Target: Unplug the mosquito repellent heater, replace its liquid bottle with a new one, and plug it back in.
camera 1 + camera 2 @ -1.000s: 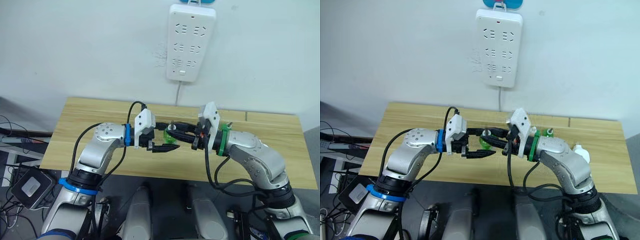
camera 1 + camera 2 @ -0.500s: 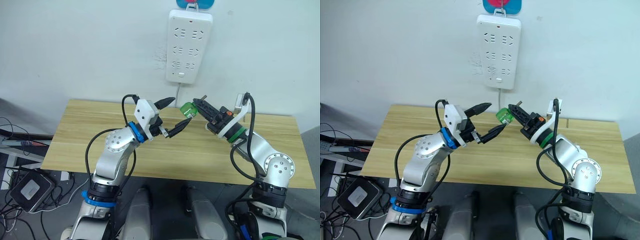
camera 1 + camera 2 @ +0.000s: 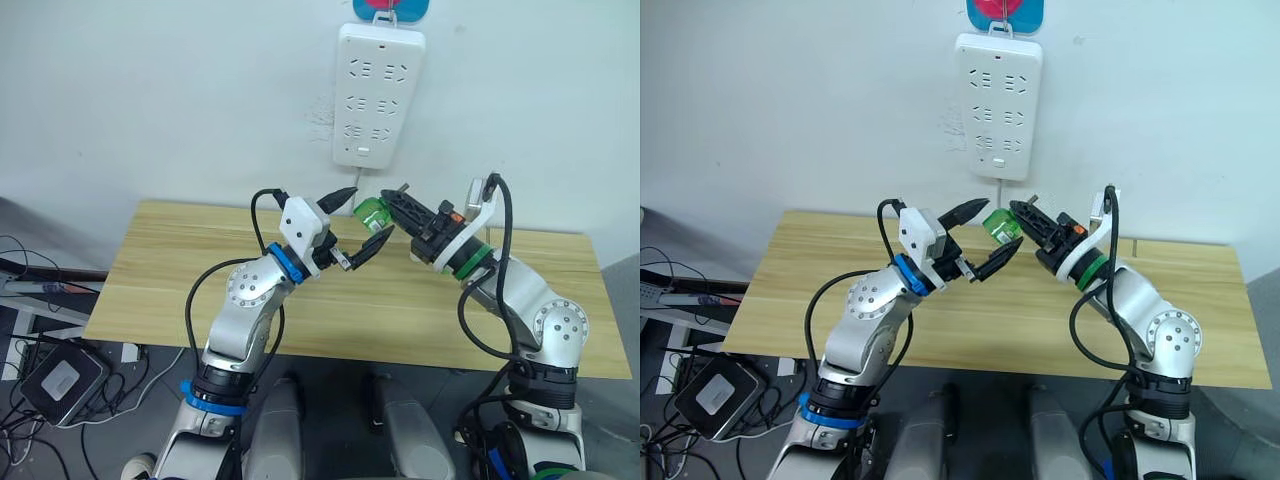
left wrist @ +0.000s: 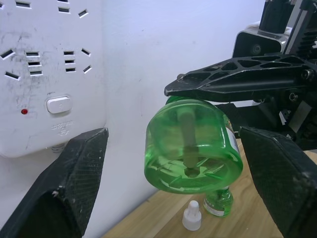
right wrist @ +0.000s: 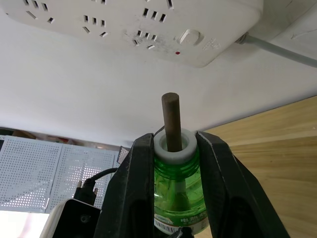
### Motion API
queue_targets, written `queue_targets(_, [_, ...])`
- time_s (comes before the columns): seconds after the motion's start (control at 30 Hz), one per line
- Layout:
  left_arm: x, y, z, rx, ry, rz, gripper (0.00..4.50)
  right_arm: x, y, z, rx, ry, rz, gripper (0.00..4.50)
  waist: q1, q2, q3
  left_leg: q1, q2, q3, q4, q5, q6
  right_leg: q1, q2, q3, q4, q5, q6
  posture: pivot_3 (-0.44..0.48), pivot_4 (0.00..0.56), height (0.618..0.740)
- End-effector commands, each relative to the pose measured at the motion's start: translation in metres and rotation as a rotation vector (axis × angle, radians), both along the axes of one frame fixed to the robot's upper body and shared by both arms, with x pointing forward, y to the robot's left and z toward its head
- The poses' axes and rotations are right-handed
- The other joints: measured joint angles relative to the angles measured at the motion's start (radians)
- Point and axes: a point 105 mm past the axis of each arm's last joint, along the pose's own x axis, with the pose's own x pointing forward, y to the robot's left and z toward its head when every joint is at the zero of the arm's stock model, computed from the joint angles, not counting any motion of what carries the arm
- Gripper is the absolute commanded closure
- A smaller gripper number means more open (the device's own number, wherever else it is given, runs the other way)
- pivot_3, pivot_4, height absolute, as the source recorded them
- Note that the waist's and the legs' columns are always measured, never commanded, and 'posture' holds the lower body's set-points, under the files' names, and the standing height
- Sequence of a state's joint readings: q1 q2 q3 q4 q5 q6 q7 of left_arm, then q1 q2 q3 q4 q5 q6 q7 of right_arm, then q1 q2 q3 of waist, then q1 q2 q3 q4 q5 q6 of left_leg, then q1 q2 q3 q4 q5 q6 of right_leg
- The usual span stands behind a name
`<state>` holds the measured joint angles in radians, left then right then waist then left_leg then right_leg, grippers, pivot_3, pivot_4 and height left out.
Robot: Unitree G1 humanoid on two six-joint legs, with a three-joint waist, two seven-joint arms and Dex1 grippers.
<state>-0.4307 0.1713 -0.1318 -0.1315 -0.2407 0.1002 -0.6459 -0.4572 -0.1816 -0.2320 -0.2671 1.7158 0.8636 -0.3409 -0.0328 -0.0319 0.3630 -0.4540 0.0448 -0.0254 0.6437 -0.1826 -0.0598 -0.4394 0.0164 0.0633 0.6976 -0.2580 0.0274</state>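
Observation:
My right gripper [image 5: 173,145] is shut on the neck of a translucent green bottle [image 3: 373,212] with a bare dark wick [image 5: 171,119] and no cap. It holds the bottle in the air just below the white power strip [image 3: 378,90]. My left gripper [image 3: 368,216] is open, with one finger on each side of the bottle [image 4: 190,148] and not touching it. I cannot tell whether this is the old bottle or the new one. The mosquito repellent heater is out of view.
A second small green bottle [image 4: 218,204] stands on the wooden table [image 3: 170,270] beside a loose white cap [image 4: 191,218]; its top is hidden. The power strip's cord [image 3: 356,183] runs down the wall behind the table.
Both arms have risen from lower above the table to just under the power strip, the right one carrying the bottle. In the last half second they moved slightly higher and closer together.

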Motion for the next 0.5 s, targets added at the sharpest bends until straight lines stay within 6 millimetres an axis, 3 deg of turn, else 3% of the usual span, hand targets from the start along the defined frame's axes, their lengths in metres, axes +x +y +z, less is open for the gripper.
queue_targets(0.03, [-0.0051, -0.0041, 0.0067, -0.023, -0.03, -0.026, 0.94, -0.0088, 0.001, 0.0148, 0.035, -0.051, 0.012, 3.63, 0.0, 0.001, -0.002, 0.0, 0.0, 0.0, 0.0, 0.0, 0.0, 0.0, 0.0, 0.0, 0.0, 0.0, 0.0, -0.001, 0.295, 0.74])
queue_targets(0.13, [-0.0042, -0.0055, 0.0056, -0.03, -0.024, -0.023, 1.91, -0.0087, 0.0005, 0.0175, 0.049, -0.051, 0.006, 3.63, 0.0, 0.001, -0.002, 0.0, 0.0, 0.0, 0.0, 0.0, 0.0, 0.0, 0.0, 0.0, 0.0, 0.0, 0.0, -0.01, 0.294, 0.74])
queue_targets(0.2, [-0.0027, -0.006, 0.0073, -0.04, -0.026, -0.018, 2.23, -0.0098, 0.0022, 0.0181, 0.048, -0.052, 0.012, 3.63, 0.0, 0.001, -0.002, 0.0, 0.0, 0.0, 0.0, 0.0, 0.0, 0.0, 0.0, 0.0, 0.0, 0.0, 0.0, -0.013, 0.295, 0.74])
queue_targets(0.43, [0.0, -0.0063, 0.0115, -0.048, -0.034, -0.005, 2.23, -0.0104, 0.005, 0.0122, -0.017, -0.044, 0.013, 3.63, 0.0, 0.001, -0.002, 0.0, 0.0, 0.0, 0.0, 0.0, 0.0, 0.0, 0.0, 0.0, 0.0, 0.0, 0.001, -0.01, 0.299, 0.74])
queue_targets(0.5, [0.001, -0.0054, 0.0112, -0.048, -0.026, -0.002, 2.23, -0.0137, 0.0077, 0.0099, -0.048, -0.055, 0.044, 2.92, 0.0, 0.001, -0.002, 0.0, 0.0, 0.0, 0.0, 0.0, 0.0, 0.0, 0.0, 0.0, 0.0, 0.0, 0.001, -0.011, 0.3, 0.74])
